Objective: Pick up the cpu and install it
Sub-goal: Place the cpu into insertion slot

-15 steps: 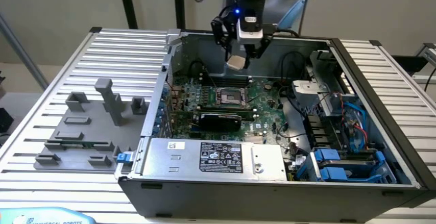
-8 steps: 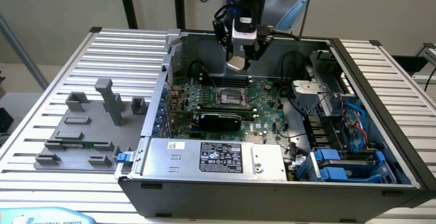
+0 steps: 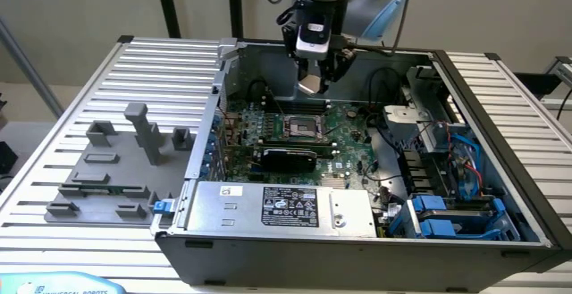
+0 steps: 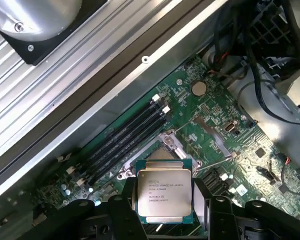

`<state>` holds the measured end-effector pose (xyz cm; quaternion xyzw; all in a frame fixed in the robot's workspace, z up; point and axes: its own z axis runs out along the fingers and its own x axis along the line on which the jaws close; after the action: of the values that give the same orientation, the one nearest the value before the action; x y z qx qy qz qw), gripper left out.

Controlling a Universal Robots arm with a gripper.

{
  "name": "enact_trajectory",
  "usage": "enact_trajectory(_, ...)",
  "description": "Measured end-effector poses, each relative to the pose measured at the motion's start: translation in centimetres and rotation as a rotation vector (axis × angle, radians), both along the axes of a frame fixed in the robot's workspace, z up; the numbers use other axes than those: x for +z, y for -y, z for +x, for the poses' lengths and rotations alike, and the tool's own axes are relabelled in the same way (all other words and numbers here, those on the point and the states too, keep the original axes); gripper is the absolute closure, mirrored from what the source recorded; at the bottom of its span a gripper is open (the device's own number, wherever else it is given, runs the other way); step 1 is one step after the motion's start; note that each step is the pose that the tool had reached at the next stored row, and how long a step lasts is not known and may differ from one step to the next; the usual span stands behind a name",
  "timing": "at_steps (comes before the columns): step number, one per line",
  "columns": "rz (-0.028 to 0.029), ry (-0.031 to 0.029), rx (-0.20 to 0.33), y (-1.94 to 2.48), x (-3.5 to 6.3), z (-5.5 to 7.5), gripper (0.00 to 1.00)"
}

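The cpu [image 4: 164, 194], a flat square chip with a silvery printed top, sits between my gripper's [image 4: 165, 200] dark fingers [image 4: 122, 207], which are shut on its edges. In the exterior view the gripper [image 3: 313, 83] hangs over the open computer case, holding the cpu [image 3: 309, 84] tilted a little above the motherboard [image 3: 286, 143]. The empty cpu socket [image 3: 299, 126] with its metal frame lies just below and nearer the front. From the wrist, the socket [image 4: 162, 150] shows just beyond the chip, beside the black memory slots [image 4: 127, 142].
The case's walls [image 3: 224, 73] enclose the work area, with a power supply [image 3: 277, 207] at the front and cables and blue drive bays [image 3: 447, 207] at the exterior view's right. Grey fixture blocks [image 3: 125, 153] stand on the slatted table at the exterior view's left.
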<state>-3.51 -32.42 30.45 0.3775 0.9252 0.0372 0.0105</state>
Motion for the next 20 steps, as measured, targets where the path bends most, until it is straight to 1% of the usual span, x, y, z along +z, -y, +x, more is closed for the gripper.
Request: enact_trajectory(20, -0.0001, 0.0, -0.363, 0.0, -0.74, 0.0, 0.45)
